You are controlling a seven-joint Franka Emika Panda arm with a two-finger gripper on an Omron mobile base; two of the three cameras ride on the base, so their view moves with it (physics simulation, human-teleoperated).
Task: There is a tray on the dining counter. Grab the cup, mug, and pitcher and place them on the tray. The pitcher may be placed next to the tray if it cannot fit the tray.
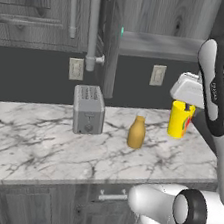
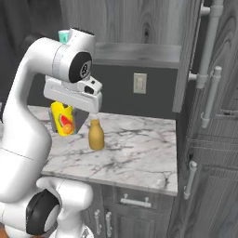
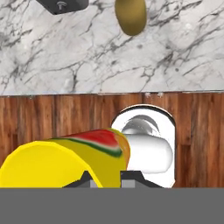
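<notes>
You are looking at the marble counter [image 1: 38, 149] along the back wall, the one carrying the toaster [image 1: 88, 109]; this is not where the tray sits, so whatever leaves here will have to travel.

The arm is reaching out over the floor in front of that counter, elbow high, wrist turned down, so the load is hanging under the hand rather than sitting on the stone.

The pitcher [image 1: 137, 131] is standing upright on the marble, just right of the toaster and apart from it. It is untouched, and I judge it is being left for a later trip.

The cup [image 1: 180, 119] is the thing in hand. The end effector [image 1: 185, 107] is clenched on its rim from above, with one finger seeming to run down inside the mouth. In the left base view the cup is hanging clear of the counter; in the right base view it is sitting close under the hand, red mark facing out. The hand view is showing its yellow rim and red patch right against the fingertips, with the counter edge and wooden floor below, which suggests you are holding it out near the front edge.

A rim pinch is leaving the cup free to swing, so you are wanting a slow carry.
</notes>
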